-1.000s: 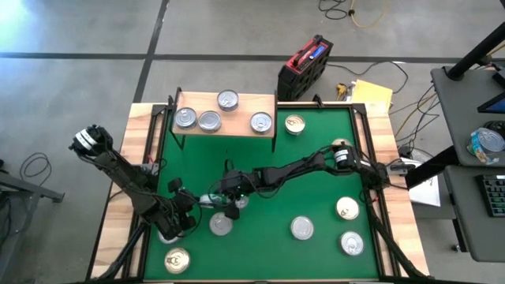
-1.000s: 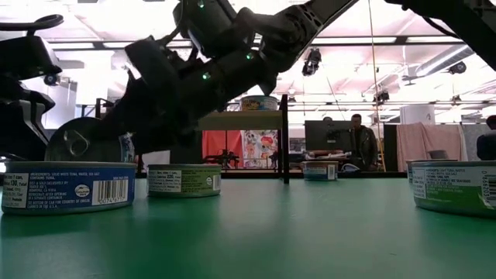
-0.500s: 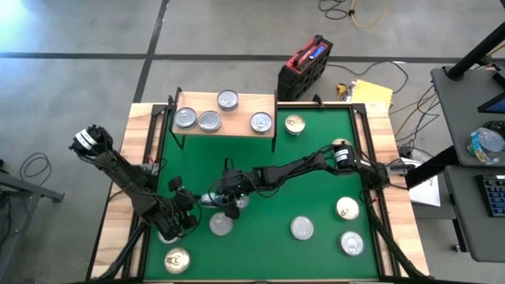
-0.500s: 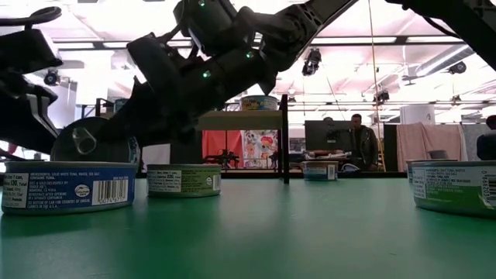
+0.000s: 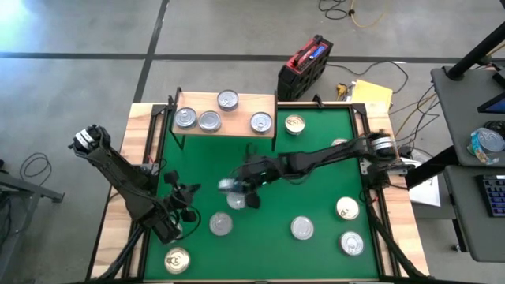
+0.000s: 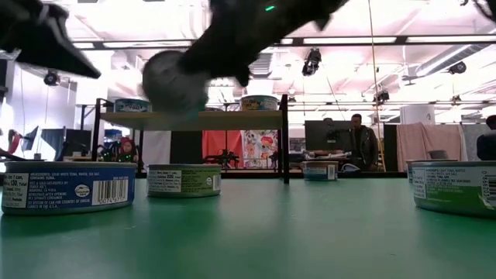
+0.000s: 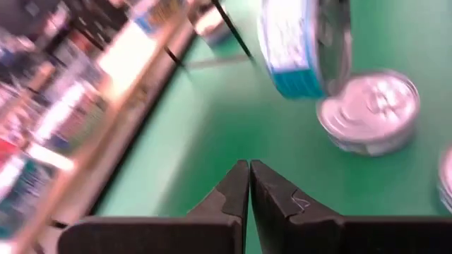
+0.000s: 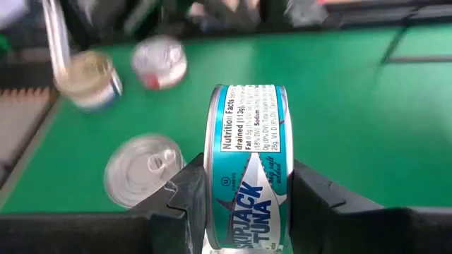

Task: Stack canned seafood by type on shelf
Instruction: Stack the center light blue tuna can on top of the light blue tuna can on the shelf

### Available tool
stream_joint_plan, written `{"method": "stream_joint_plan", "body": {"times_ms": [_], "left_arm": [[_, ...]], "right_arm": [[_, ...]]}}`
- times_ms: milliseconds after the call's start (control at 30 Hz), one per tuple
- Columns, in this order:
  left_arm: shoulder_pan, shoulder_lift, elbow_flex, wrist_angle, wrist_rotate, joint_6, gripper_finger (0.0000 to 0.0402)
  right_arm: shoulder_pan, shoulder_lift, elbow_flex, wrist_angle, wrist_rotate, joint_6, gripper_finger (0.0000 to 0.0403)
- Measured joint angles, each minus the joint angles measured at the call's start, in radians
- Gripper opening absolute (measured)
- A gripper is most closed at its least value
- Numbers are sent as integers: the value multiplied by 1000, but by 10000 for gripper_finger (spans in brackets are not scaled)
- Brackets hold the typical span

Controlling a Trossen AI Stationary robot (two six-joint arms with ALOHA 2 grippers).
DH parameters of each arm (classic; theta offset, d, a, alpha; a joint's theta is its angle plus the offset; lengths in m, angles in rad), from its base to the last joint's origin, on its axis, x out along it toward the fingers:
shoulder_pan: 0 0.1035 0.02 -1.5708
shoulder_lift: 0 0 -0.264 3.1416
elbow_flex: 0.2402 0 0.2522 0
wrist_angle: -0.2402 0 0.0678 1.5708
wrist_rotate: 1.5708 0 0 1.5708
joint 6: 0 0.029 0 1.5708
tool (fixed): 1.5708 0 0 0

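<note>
My right gripper [image 5: 230,188] is over the middle of the green mat, shut on a teal-sided tin [image 8: 247,169] of canned seafood, which also shows in the low view as a tin [image 6: 174,81] in the air. My left gripper [image 7: 249,164] is shut and empty, near the mat's left side [image 5: 189,197], just left of that tin. The shelf [image 5: 237,111], a light-wood board on black legs, stands at the mat's far left and bears several silver-topped tins [image 5: 209,121]. More tins lie flat on the mat, such as one [image 5: 221,225] near the grippers. My right gripper pinches the teal tin between its two fingers [image 8: 185,194], one on each flat end [image 8: 212,185], so the tin stands on edge with its labelled side wall toward the wrist. The fingers reach in from the table's right, slanting slightly down. The tin hangs clear of the mat.
A gold-topped tin [image 5: 294,124] sits on the mat right of the shelf. Other tins lie at the near right [image 5: 302,229], [image 5: 347,208], [image 5: 352,243] and near left [image 5: 177,259]. A red and black case [image 5: 304,67] stands beyond the table's far edge.
My right gripper has risen with the teal tin and drawn toward the table's far right. The tin stood on edge on the mat near my left gripper and is now lifted clear. My left gripper has risen and turned.
</note>
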Motion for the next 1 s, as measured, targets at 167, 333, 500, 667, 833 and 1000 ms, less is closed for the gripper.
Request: {"method": "stream_joint_plan", "body": {"times_ms": [167,333,500,667,833,1000], "left_arm": [[1,0,60,19,-131,174,0],[37,-1,125,105,-116,431,0],[143,-2,151,288,156,790,0],[273,-47,96,524,384,1146,0],[410,-176,-35,931,745,1408,0],[439,-291,-141,1080,596,1431,0]], "right_arm": [[-20,-183,-296,369,7,121,131],[-20,-237,-494,661,41,191,131],[-34,-238,-544,779,57,244,131],[-31,-236,-549,781,48,281,131],[-32,-236,-581,779,17,334,131],[-31,-237,-634,827,8,453,131]]}}
